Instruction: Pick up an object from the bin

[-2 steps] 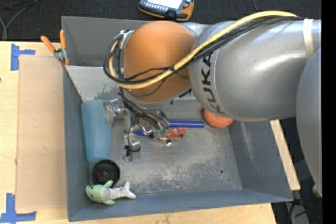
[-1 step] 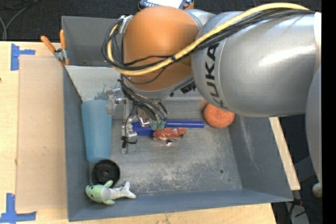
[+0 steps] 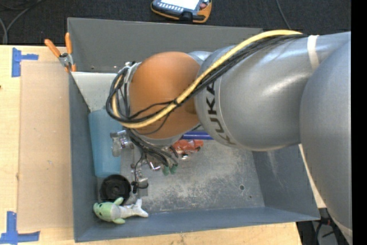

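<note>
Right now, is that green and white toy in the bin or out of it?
In. The green and white toy lies on the bin floor in the view's lower left corner, beside a black round thing.

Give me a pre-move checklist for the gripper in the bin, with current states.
1. Arm's gripper inside the bin walls: ok, low near the front-left corner.
2. Grasp state: cannot tell.
3. Black round disc located: ok, just left of the gripper.
4. Green-and-white toy located: ok, by the front wall.
5. Light blue block located: ok, along the left wall.
6. Red-and-blue item under the arm identified: cannot tell, mostly hidden.
</note>
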